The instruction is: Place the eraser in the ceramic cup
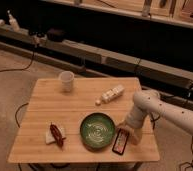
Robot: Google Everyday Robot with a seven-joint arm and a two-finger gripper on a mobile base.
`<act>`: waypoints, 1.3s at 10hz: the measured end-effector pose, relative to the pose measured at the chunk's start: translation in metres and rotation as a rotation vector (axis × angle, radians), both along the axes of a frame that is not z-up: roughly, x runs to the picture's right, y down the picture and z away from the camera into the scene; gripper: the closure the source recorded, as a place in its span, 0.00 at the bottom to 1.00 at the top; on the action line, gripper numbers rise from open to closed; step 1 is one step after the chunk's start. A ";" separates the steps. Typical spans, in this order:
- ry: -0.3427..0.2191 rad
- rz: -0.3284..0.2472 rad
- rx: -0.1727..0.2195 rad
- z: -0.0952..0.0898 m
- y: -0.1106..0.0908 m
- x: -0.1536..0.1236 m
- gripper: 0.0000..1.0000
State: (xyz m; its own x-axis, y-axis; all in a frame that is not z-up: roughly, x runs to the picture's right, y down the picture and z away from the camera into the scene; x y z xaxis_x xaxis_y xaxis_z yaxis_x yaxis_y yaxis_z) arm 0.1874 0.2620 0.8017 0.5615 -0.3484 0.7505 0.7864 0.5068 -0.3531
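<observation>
On the wooden table [45, 97] we see the eraser [120, 141] just beside our gripper [127, 131] at the front right. The green bowl [97, 131] is left of it, the white bottle [112, 94] behind, and the ceramic cup [66, 81] and chili [55, 134] well leftward.

You have one view, set high and looking down at a slant over the whole table [40, 145], from its near edge toward the shelf [90, 49] behind. It stands at middle range. The gripper [127, 131] is low on the picture's right, over the table's near corner.
</observation>
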 end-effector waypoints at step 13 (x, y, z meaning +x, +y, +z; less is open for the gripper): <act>-0.025 -0.032 0.095 -0.057 -0.054 0.012 1.00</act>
State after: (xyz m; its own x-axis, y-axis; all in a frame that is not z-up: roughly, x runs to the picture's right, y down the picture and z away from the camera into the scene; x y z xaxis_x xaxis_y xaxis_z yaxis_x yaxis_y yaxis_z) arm 0.1989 0.2077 0.7446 0.5302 -0.4367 0.7268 0.8110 0.5113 -0.2843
